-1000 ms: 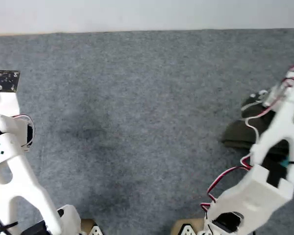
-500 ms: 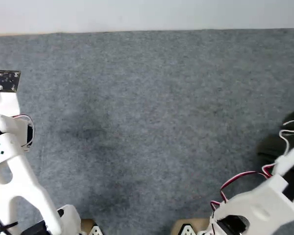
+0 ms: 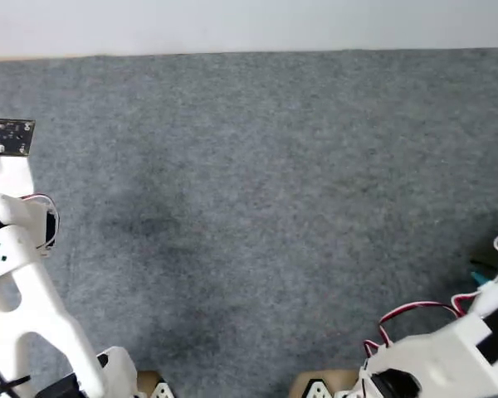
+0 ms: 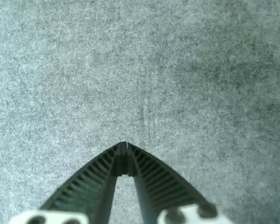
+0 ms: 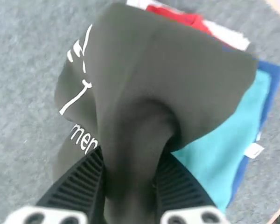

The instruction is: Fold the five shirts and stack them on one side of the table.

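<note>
Right tool (image 5: 128,163) is clamped on a dark shirt (image 5: 168,74): the cloth is bunched between both ribbed fingers (image 5: 79,184) and hides their tips. From the pinch point the shirt fans out away from the tool, white print on the part hanging toward the grey surface (image 5: 23,56). The dark shirt hangs directly over the stack (image 5: 252,116) and covers much of it. Whether its far edge touches the stack, can't tell. Stack layers visible past the dark cloth: teal shirt (image 5: 224,149) on top with a small white label (image 5: 254,150) at its edge, blue shirt (image 5: 270,88) under it, then slivers of a red shirt (image 5: 186,18) and a white shirt (image 5: 228,37) at the far side. Stack sits close to the surface's edge. In the high view the right arm (image 3: 440,365) is at the near right corner, angled out toward the right border. Left tool (image 4: 126,148) is closed with nothing in it, fingertips touching, hanging over bare grey surface well apart from the shirts. Left arm (image 3: 21,282) is at the left side of the surface.
</note>
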You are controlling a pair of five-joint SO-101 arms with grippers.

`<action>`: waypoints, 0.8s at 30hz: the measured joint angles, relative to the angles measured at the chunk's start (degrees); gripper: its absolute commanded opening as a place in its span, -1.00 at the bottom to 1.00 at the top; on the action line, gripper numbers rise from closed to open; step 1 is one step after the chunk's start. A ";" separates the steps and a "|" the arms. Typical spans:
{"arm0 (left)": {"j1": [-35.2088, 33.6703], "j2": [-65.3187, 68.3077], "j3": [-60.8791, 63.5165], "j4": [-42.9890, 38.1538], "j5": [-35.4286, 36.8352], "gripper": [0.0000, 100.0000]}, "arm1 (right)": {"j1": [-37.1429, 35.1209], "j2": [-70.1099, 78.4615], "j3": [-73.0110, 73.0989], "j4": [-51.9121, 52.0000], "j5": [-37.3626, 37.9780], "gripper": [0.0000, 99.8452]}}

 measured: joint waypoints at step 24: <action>0.00 0.00 3.87 0.00 0.00 -0.99 | 8.97 7.91 0.00 -3.60 2.02 -0.23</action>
